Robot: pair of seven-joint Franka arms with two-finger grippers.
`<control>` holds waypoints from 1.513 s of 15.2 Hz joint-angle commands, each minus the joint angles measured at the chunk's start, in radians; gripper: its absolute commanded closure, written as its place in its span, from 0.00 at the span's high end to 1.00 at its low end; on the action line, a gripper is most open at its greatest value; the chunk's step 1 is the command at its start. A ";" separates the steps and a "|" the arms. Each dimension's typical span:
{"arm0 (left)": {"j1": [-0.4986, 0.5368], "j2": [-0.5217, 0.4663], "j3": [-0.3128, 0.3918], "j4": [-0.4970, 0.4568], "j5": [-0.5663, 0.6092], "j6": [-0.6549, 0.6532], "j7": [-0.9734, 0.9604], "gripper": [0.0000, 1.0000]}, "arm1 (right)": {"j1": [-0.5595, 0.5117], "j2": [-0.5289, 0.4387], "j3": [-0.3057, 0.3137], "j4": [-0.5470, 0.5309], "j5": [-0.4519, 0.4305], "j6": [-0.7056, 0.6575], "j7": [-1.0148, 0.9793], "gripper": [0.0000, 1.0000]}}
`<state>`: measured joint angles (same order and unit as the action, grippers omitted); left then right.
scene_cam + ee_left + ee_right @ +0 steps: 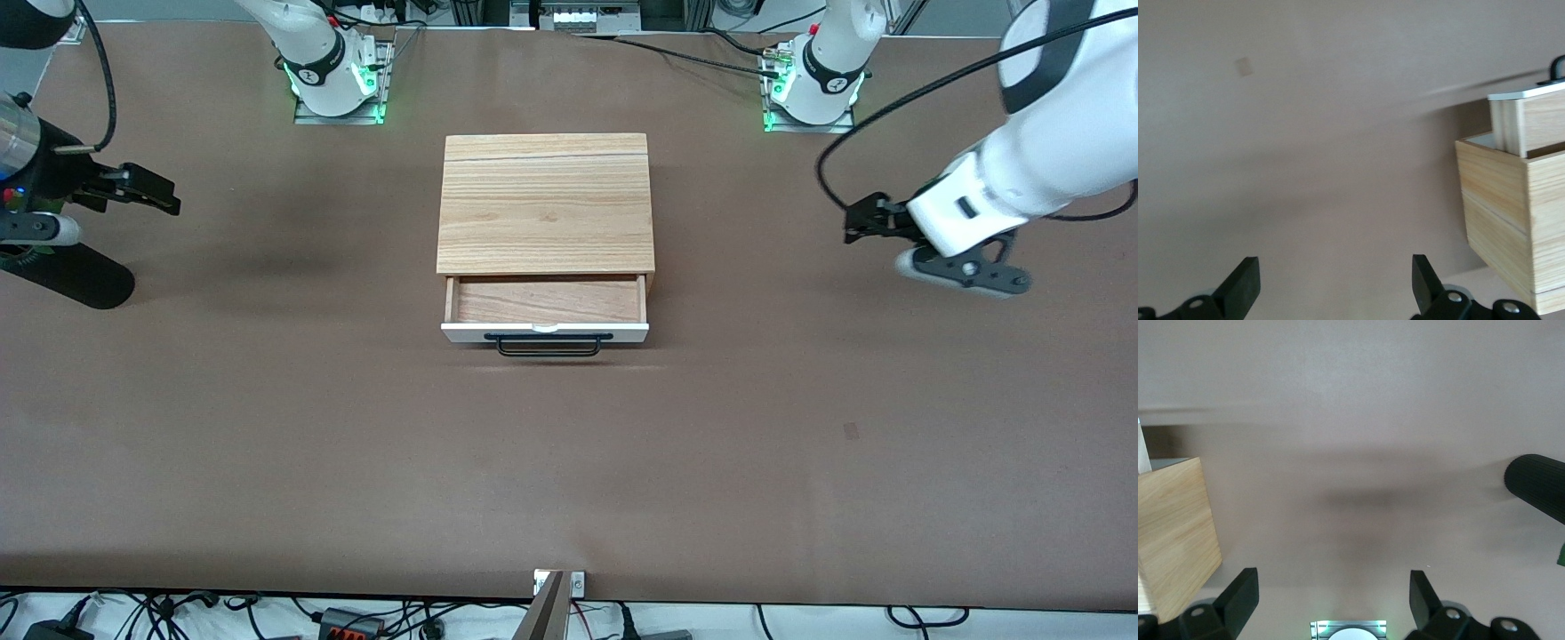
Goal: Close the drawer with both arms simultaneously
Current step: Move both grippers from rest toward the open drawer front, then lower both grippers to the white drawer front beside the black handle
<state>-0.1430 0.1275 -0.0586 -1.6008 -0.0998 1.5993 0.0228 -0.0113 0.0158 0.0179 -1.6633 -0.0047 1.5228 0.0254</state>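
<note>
The light-wood cabinet [546, 203] stands mid-table. Its drawer [545, 302] is pulled part way out toward the front camera, with a white front panel [462, 333] and a black bar handle [548, 346]; the tray looks empty. My left gripper [855, 222] is open and empty over the table toward the left arm's end, well apart from the cabinet; its wrist view shows the cabinet's side [1505, 213] and the drawer [1531, 120]. My right gripper [164, 194] is open and empty over the table toward the right arm's end; its wrist view shows a cabinet corner [1171, 533].
The brown table [267, 427] spreads wide around the cabinet. The two arm bases [333, 76] [813, 84] stand at the table's edge farthest from the front camera. A black ribbed cylinder [76, 276] lies under the right arm. Cables run along the near edge.
</note>
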 commanded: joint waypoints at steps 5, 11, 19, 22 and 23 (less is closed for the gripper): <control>-0.142 0.243 0.003 0.215 -0.009 -0.012 -0.011 1.00 | 0.093 0.162 0.005 0.058 -0.005 0.011 -0.044 1.00; -0.208 0.434 0.002 0.357 -0.014 0.094 -0.004 1.00 | 0.201 0.378 0.007 0.149 0.005 0.340 -0.027 1.00; -0.270 0.537 0.003 0.349 -0.014 0.442 -0.006 1.00 | 0.295 0.561 0.005 0.149 0.474 0.759 -0.022 1.00; -0.259 0.566 0.003 0.352 -0.053 0.476 0.003 1.00 | 0.370 0.598 0.004 0.142 0.497 0.881 0.008 1.00; -0.257 0.576 0.003 0.354 -0.088 0.484 0.005 1.00 | 0.389 0.608 0.004 0.135 0.494 0.896 0.052 1.00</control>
<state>-0.4038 0.6731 -0.0619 -1.2835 -0.1313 2.0762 0.0107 0.3371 0.6036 0.0289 -1.5413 0.4727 2.3862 0.0224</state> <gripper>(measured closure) 0.000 0.000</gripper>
